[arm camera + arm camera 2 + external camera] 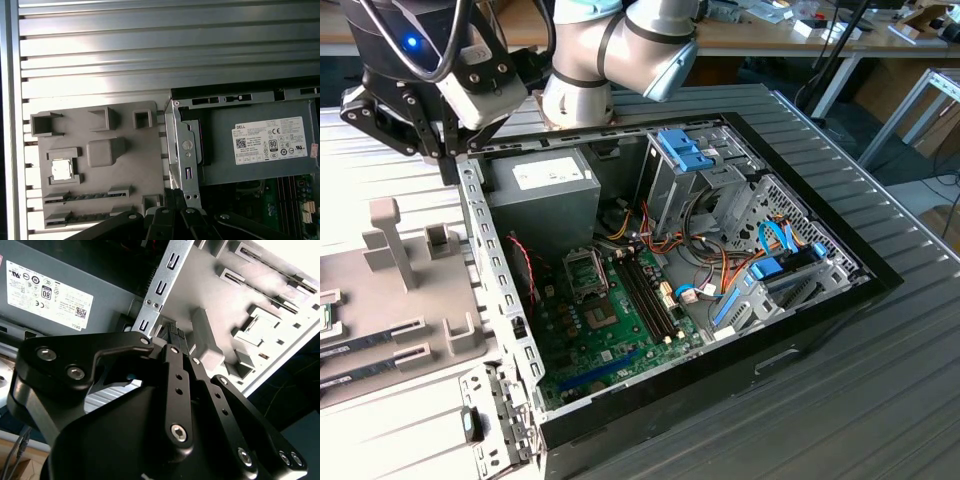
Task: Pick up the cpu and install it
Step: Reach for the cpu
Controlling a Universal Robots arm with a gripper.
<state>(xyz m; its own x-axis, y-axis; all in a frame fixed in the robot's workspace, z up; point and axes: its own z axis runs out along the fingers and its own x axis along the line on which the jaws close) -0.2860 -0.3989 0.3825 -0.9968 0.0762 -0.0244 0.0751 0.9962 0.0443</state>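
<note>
one cpu (pixel 61 169), one grey tray (pixel 80 130), one power supply (pixel 250 170), one open computer case (pixel 660 405), one robot arm (pixel 610 50).

The table (pixel 100 50) is ribbed bare metal with a soft sheen. The tray (pixel 145 165) is matt grey plastic, and the cpu (pixel 61 169) has a bright metal top. The power supply (pixel 220 155) is dull grey sheet metal with a white paper label (pixel 270 141). The gripper (pixel 172 337) is matt black with shiny screws.

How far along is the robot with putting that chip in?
Nothing looks done yet. The cpu lies in its pocket on the grey tray beside the case. The gripper hovers over the case's edge and is not carrying the cpu. Pickup and installing are both left.
</note>
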